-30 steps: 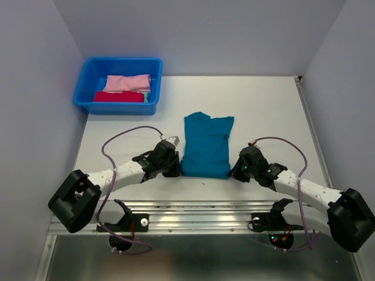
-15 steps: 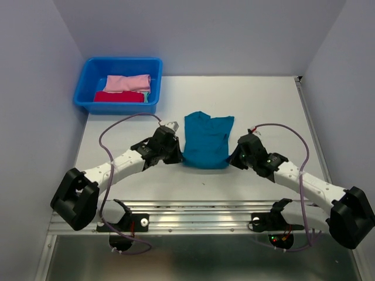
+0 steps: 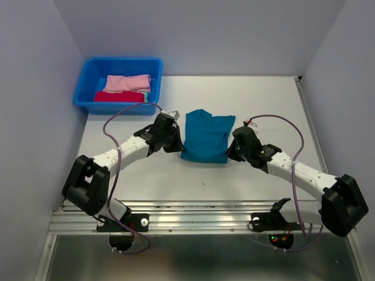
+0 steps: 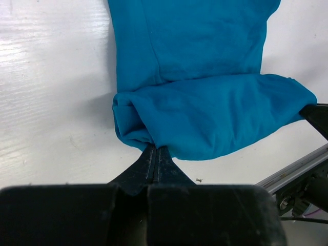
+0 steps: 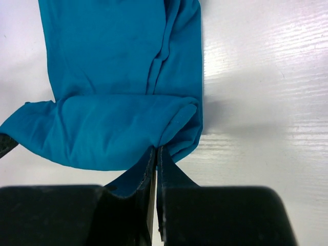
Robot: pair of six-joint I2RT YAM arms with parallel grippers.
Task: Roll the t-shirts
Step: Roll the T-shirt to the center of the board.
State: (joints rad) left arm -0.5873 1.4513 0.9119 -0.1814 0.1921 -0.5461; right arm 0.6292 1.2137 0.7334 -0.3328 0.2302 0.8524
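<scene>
White worktop [image 3: 258, 105], boxed in by pale lilac walls, carries a teal-blue cloth short-sleeved t-shirt [image 3: 206, 133] laid flat near its middle, collar toward the far wall. The shirt's near end is turned over on itself into a soft, thick roll, while the far part lies spread out. Both arms reach in from the near edge and meet the garment at opposite ends of that roll. The left end effector [image 4: 155, 151] has its black fingers pressed together, pinching the bunched cloth at the roll's left end. The right end effector [image 5: 156, 152] is likewise clamped tight on the fabric at the roll's right end, where the layers curl under. From above, the two wrists sit just beside the shirt's near corners, one on each side. At the far left corner stands a bright-blue rigid plastic tub [image 3: 87, 83], well apart from the shirt. It holds a pink cloth bundle [image 3: 128, 82] toward the back and a red cloth bundle [image 3: 117, 96] in front of it. Purple cables [image 3: 286, 120] loop over both arms, and a metal rail [image 3: 193, 218] runs along the near edge where the bases are bolted.
</scene>
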